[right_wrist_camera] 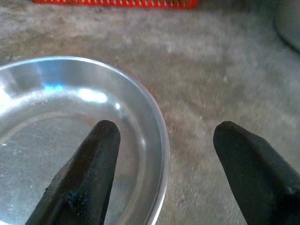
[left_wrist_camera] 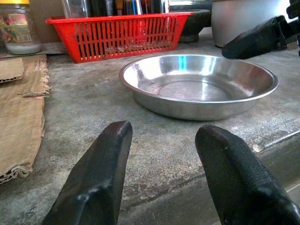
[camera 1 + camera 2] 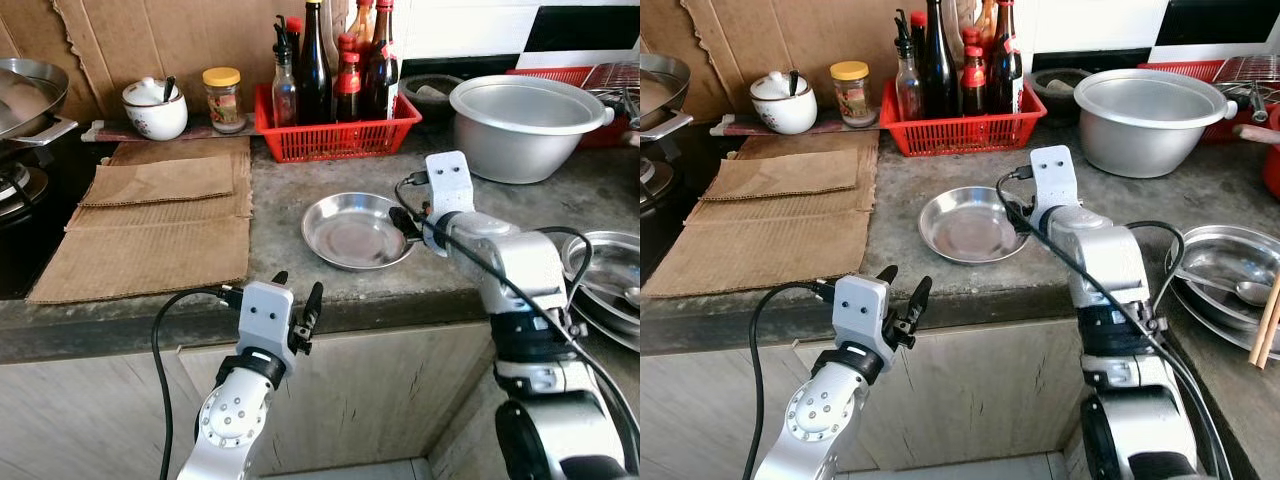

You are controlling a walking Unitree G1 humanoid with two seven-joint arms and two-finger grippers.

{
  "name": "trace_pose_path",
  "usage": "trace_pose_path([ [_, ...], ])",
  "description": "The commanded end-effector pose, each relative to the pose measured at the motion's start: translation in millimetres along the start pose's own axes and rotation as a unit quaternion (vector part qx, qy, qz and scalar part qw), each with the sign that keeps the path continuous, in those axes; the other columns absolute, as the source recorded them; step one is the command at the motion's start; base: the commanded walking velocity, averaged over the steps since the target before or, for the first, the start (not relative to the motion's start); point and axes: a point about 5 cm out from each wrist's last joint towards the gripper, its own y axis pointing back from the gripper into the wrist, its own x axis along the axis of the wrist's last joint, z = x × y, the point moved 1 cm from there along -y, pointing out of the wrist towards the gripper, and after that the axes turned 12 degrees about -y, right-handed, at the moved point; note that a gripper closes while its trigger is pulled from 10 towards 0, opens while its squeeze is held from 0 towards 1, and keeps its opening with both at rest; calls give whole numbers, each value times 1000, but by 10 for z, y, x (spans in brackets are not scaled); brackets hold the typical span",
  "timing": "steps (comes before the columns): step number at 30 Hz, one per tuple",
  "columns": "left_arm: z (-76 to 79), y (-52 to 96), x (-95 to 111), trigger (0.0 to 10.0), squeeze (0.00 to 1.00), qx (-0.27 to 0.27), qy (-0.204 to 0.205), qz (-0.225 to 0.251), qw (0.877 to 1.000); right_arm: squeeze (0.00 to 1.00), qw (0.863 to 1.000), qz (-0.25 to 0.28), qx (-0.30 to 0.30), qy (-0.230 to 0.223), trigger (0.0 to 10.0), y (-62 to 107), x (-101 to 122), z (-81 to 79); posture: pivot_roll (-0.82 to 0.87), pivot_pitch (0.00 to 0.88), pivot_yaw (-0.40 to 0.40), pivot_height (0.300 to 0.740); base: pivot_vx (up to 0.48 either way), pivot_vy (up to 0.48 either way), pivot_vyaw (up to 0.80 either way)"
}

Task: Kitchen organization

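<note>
A shallow steel plate (image 3: 355,232) lies on the grey stone counter (image 3: 290,175), in front of a red basket. My right gripper (image 3: 405,222) is open at the plate's right rim. In the right wrist view (image 1: 164,136) one finger hangs over the plate's inside and the other over bare counter outside the rim (image 1: 157,117). My left gripper (image 3: 298,288) is open at the counter's front edge, empty, pointing toward the plate (image 2: 197,84), well short of it.
The red basket (image 3: 335,140) of bottles stands at the back. A large steel pot (image 3: 520,120) is back right, and stacked steel dishes (image 3: 1225,270) with a spoon sit at the far right. Cardboard sheets (image 3: 160,220), a jar (image 3: 222,97), a white ceramic pot (image 3: 155,108) and a wok (image 3: 25,95) are left.
</note>
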Motion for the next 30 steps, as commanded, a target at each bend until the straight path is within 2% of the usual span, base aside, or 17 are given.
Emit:
trace_pose_path([
  [1,-13,12,30,10000,0,4,-2,3,1000,0,1000,-19,4,-17,10000,-9,-3,3,88,83,-43,740,0,0,0],
  [10,12,0,38,10000,0,2,2,6,1000,0,998,-57,15,-27,10000,-48,-58,-23,86,72,-46,740,0,0,0],
  [19,25,4,42,10000,0,3,4,9,1000,0,993,-112,23,-12,10000,-105,-189,-43,88,64,-54,740,0,0,0],
  [20,25,4,41,10000,0,3,4,9,1000,0,993,-116,21,-9,3961,-111,-204,-43,88,64,-54,740,0,0,0],
  [21,26,5,42,10000,0,3,4,9,1000,0,993,-119,20,-9,0,-115,-216,-42,86,67,-54,740,0,0,0],
  [30,26,4,36,10000,0,5,4,6,1000,0,991,-120,13,-54,0,-147,-207,-22,84,77,-54,740,0,0,0],
])
